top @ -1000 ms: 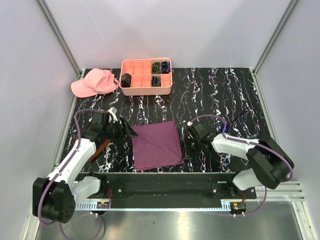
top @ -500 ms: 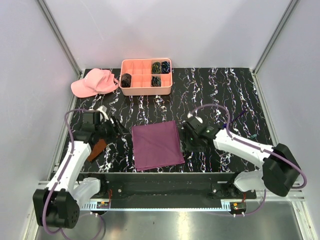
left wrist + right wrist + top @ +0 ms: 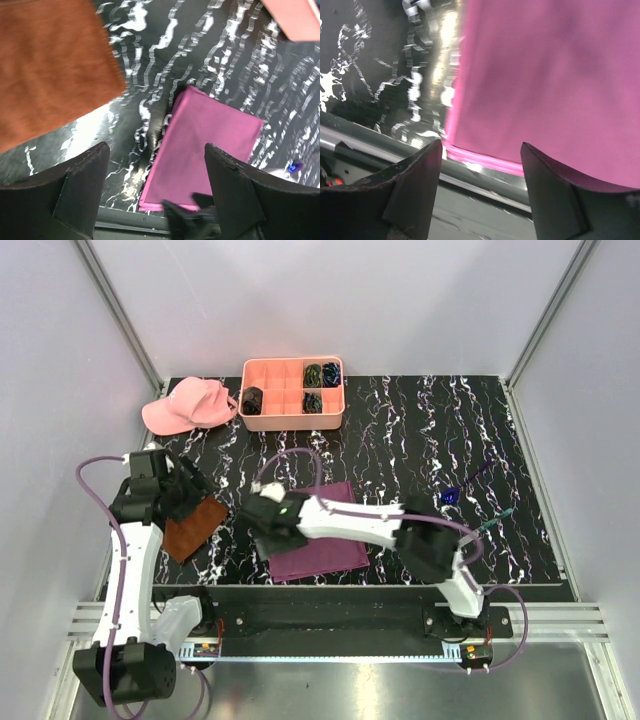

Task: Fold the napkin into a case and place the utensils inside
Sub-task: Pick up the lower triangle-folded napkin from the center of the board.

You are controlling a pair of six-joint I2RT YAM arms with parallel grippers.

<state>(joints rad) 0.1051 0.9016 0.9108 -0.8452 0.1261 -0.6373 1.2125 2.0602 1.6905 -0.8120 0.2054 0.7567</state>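
My R gripper [image 3: 481,145] spread over near-left corner of napkin [image 3: 545,75]; napkin flat on table [image 3: 420,440] nr front edge. Go low, pinch hem only, fold slow. L gripper [image 3: 155,147] spread, off to left.

Colours I read across my table [image 3: 420,420]
Table black with white marble veins; napkin [image 3: 320,555] plain magenta, slight sheen; cloth [image 3: 192,527] rust-brown; cap [image 3: 185,405] pink; tray [image 3: 293,423] salmon.
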